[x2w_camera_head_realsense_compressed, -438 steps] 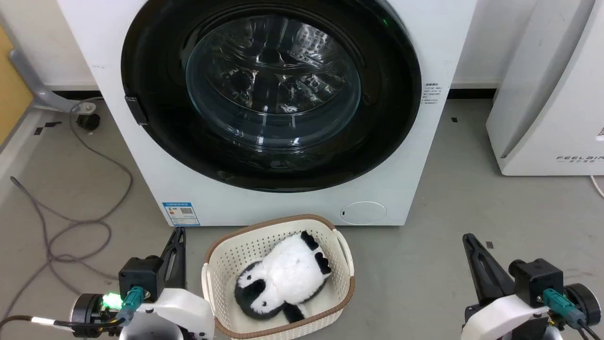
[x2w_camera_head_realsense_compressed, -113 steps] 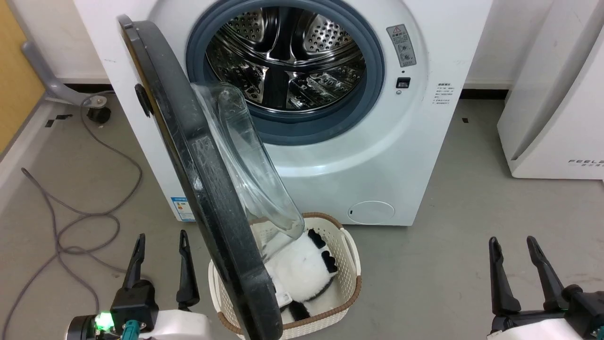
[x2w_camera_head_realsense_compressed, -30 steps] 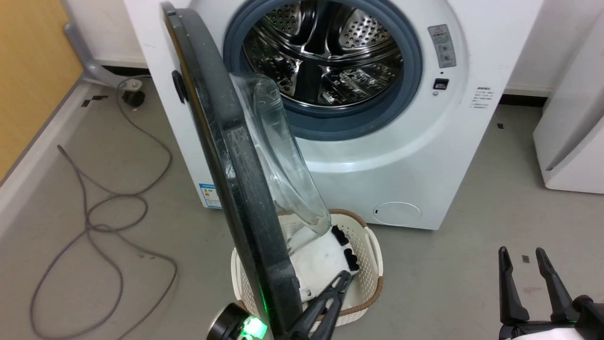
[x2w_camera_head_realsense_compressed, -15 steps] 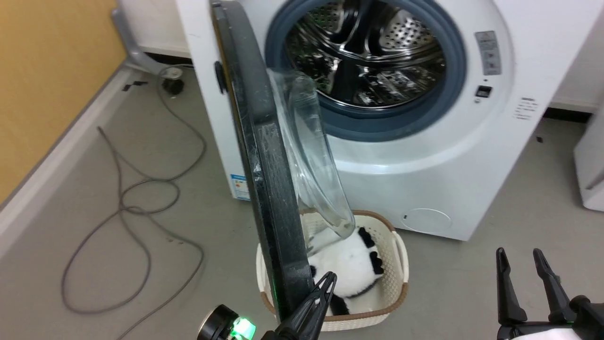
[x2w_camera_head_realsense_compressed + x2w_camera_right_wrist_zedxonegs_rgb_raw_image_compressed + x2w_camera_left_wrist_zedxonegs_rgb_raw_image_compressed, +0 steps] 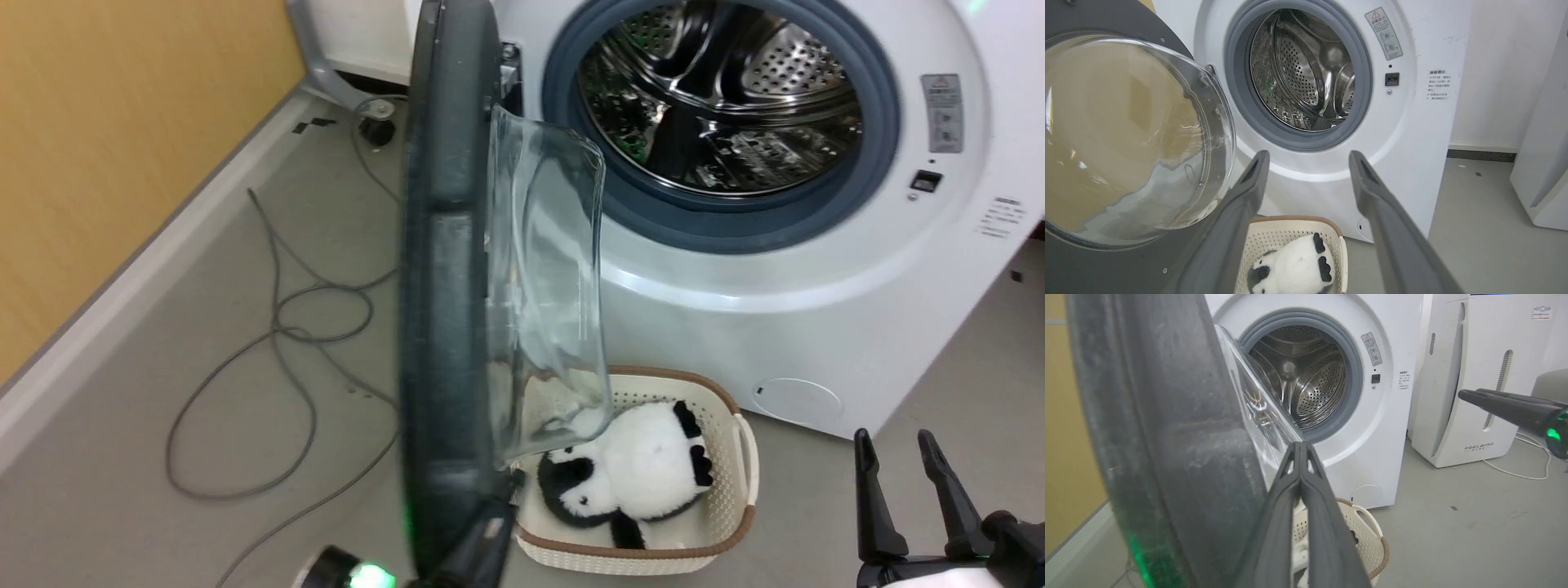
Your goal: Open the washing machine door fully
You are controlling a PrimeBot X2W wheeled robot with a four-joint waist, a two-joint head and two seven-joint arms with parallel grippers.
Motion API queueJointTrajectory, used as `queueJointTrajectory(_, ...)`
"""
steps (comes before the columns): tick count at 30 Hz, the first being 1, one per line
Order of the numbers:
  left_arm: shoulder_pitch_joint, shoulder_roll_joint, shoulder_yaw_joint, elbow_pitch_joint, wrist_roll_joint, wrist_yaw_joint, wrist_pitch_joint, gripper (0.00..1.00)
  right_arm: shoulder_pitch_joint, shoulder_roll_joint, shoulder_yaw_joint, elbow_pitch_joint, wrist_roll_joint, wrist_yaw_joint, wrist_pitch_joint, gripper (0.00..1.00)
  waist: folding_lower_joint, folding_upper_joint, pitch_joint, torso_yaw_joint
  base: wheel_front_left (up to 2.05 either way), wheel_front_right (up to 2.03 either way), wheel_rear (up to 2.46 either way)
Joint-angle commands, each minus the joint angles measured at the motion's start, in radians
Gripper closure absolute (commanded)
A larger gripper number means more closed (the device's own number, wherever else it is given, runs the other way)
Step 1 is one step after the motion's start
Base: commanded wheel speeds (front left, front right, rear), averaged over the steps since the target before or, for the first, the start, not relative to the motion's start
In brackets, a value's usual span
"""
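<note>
Left gripper, pinched together, sits just beside the swung-out washing machine door (right gripper spread apart).

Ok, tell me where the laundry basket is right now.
In the head view the basket sits at lower centre, before the washing machine, right of the open washing machine door, holding a plush panda.

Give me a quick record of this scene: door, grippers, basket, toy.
Door: open, standing out from the washing machine, drum exposed
Left gripper: shut, low beside the door's inner side; contact unclear
Right gripper: open, empty, away from the door
Basket: before the machine, partly under the door's glass
Toy panda: lying in the basket
</note>
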Motion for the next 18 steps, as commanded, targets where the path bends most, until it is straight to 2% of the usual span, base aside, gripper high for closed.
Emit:
queueJointTrajectory(1,0.01,0.016,0.025,0.0,-0.005,0.016,0.002,1.0,-0.001,0.003,-0.002,-0.003,0.0,0.001,-0.004,0.0,0.0,-0.0001,0.002,0.014,0.0,0.0,0.0)
queueJointTrajectory(6,0.023,0.046,0.079,-0.013,-0.01,0.04,0.002,1.0,0.0,0.003,0.001,-0.003,0.004,0.001,-0.004,0.0,0.0,-0.0001,0.007,0.04,0.0,0.0,0.0)
queueJointTrajectory(11,0.03,0.076,0.175,-0.028,-0.038,0.073,0.002,1.0,-0.007,0.003,-0.001,-0.006,0.002,0.001,-0.004,0.0,0.0,-0.0001,0.019,0.056,0.0,0.0,0.0)
queueJointTrajectory(18,0.014,0.119,0.313,0.005,-0.081,0.093,0.002,1.0,-0.024,0.003,0.008,-0.009,-0.011,0.001,-0.004,0.0,0.0,-0.0001,0.046,0.057,0.0,0.0,0.0)
